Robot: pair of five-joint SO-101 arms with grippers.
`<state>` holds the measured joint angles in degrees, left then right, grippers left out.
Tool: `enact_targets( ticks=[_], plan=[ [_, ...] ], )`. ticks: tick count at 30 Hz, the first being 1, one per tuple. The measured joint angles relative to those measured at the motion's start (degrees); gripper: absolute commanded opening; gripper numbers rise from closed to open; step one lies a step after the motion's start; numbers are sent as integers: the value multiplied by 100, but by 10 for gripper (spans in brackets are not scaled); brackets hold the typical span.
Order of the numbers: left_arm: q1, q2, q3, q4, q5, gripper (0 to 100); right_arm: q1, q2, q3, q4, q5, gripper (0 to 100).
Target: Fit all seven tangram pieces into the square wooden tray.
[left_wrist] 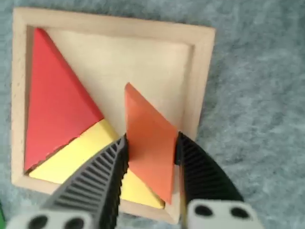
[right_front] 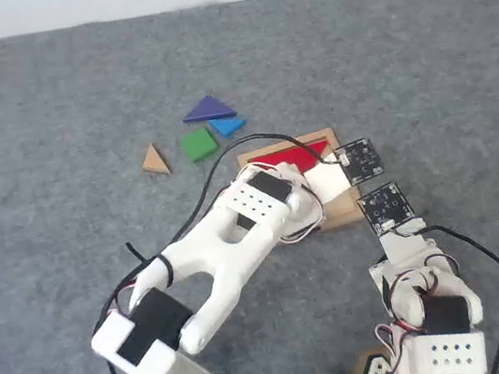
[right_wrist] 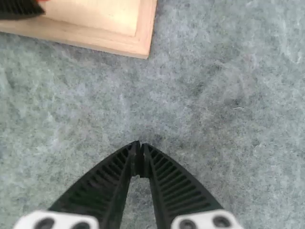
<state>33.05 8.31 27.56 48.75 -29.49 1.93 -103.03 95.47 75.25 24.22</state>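
Left gripper (left_wrist: 151, 140): clamped on orange piece (left_wrist: 145, 119), over tray (left_wrist: 114, 24).
Right gripper (right_wrist: 139, 149): closed, empty, beside tray.
In tray: red piece (left_wrist: 52, 105), yellow piece (left_wrist: 78, 160), touching.

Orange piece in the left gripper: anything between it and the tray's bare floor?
Nothing visible. The left gripper holds the orange piece over the tray, bare floor right beside it. The red triangle and yellow triangle fill the other side, yellow close to the piece.

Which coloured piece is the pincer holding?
The orange piece, clamped in the left pincer over the wooden tray. The red triangle and yellow triangle lie flat inside it.
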Motion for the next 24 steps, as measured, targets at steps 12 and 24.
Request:
enact_targets(
  ticks=[12,24],
  plan=[
    [-18,0,0,123,-105,181,0,0,0,0,0,8],
    [9,-457,220,466,-123,181,0,0,0,0,0,8]
  ],
)
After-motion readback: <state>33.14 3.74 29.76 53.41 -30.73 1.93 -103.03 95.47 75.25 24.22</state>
